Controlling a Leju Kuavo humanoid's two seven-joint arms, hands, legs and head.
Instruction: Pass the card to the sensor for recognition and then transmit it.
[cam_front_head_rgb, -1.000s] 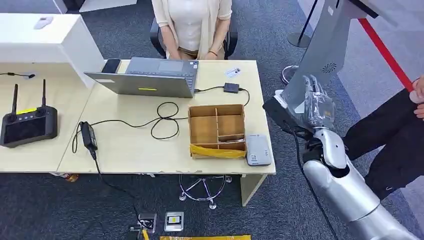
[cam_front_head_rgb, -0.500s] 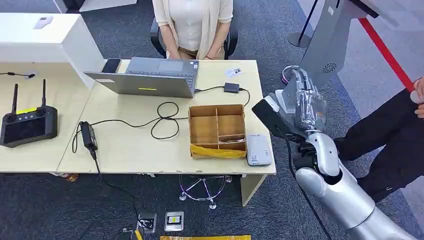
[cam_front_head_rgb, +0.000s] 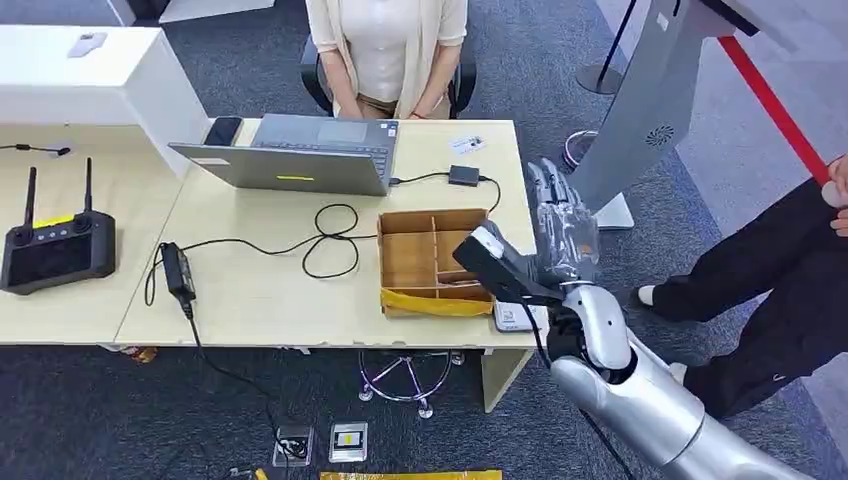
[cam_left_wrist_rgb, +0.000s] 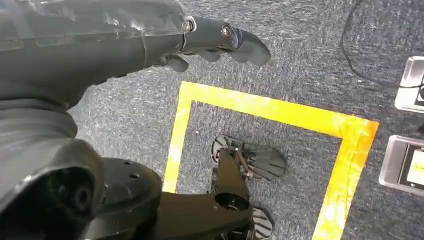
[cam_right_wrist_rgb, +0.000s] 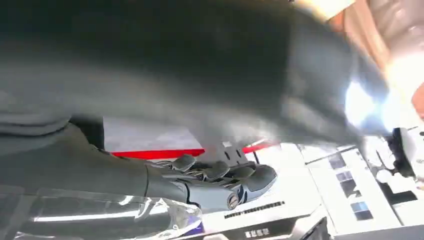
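I see my right robot hand held up with its fingers stretched out straight and a little apart. It holds nothing and touches nothing. It floats by the right edge of the desk, next to the brown box. In the right wrist view the fingers lie side by side, with nothing in them.

My left robot hand hangs down over the grey floor, above a yellow tape line. Its fingers are loose and it holds nothing.

The card lies flat on the far right corner of the desk, near the seated person. It is well apart from my right robot hand. The white sensor sits at the front right corner of the desk, just beside the box. My own wrist hides part of it.

There is bare desk between the box and the card, but a small black plug block and its wire lie there. A laptop and a looped black cable sit more to the left. A grey stand rises close on the right of my arm, and 1 person in dark trousers stands past it.
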